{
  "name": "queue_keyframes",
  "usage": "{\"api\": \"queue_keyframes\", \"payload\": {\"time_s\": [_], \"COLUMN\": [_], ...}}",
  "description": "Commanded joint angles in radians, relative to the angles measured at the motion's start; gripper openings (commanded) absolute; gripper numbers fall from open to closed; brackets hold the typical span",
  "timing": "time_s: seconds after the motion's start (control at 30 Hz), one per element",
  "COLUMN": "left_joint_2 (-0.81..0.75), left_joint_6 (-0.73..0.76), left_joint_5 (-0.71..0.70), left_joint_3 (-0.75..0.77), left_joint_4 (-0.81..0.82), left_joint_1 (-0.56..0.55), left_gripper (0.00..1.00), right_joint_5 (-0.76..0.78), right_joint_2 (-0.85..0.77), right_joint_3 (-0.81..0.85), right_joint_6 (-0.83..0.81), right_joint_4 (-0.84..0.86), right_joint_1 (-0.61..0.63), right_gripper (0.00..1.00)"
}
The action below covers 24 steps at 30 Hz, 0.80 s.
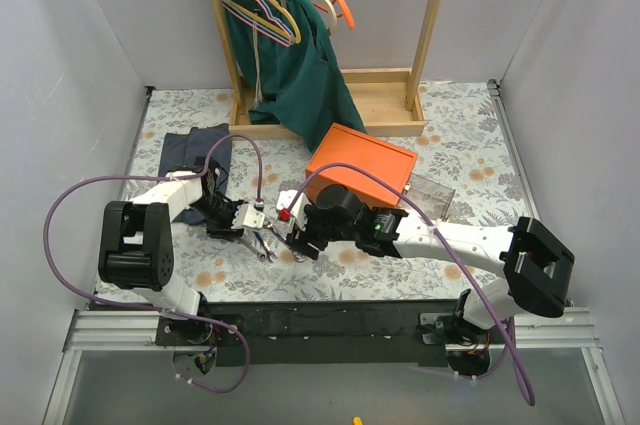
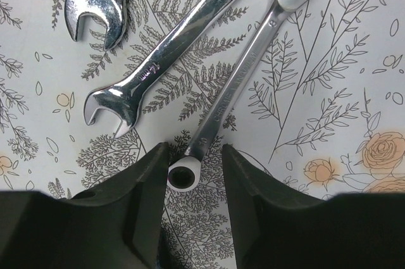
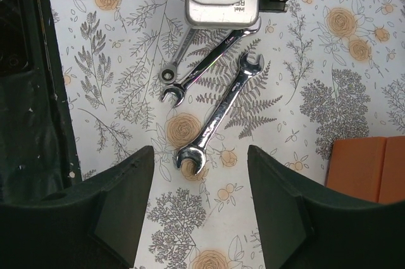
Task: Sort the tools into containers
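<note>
So the slim ratchet wrench (image 2: 237, 79) lies flat on the worktop (image 1: 470, 145), its ring end between the left gripper's (image 2: 193, 155) parted fingers, not pinched yet. Looks like the pickup step: next it has to close, lift and head for the orange box (image 1: 360, 170). I count three wrenches, two boxes. Meanwhile the right gripper (image 3: 200, 155) hangs spread wide over another wrench (image 3: 218, 114).

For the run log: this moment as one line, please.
left jaws open, straddling ratchet wrench ring end | right jaws open over open-end wrench | third wrench untouched | phase: pre-grasp
</note>
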Motion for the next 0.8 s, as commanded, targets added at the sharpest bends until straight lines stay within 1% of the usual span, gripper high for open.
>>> {"api": "queue_keyframes", "payload": {"time_s": [0.0, 0.13, 0.2, 0.33, 0.6, 0.7, 0.77], "left_joint_2": [0.044, 0.027, 0.025, 0.025, 0.024, 0.047, 0.081], "left_joint_6": [-0.007, 0.004, 0.013, 0.033, 0.073, 0.074, 0.062], "left_joint_5": [-0.084, -0.078, -0.097, -0.14, -0.186, -0.193, -0.176], "left_joint_3": [-0.047, -0.041, -0.041, -0.064, -0.092, -0.078, -0.031], "left_joint_4": [0.022, 0.041, 0.048, 0.061, 0.061, 0.045, 0.001], "left_joint_1": [0.001, 0.001, 0.001, 0.011, 0.049, 0.06, 0.067], "left_gripper": [0.39, 0.41, 0.43, 0.44, 0.42, 0.4, 0.4], "right_joint_5": [0.004, -0.005, -0.002, -0.001, 0.005, -0.001, -0.001], "right_joint_2": [-0.046, -0.049, -0.049, -0.051, -0.052, -0.054, -0.057], "right_joint_3": [-0.026, -0.025, -0.026, -0.023, -0.02, -0.016, -0.012], "right_joint_6": [0.003, 0.006, 0.001, -0.005, -0.02, -0.017, -0.017], "right_joint_4": [0.037, 0.028, 0.039, 0.043, 0.037, 0.022, 0.019], "right_joint_1": [-0.011, -0.011, -0.011, -0.011, -0.011, -0.011, -0.011], "right_gripper": [0.69, 0.69, 0.69, 0.69, 0.69, 0.69, 0.69]}}
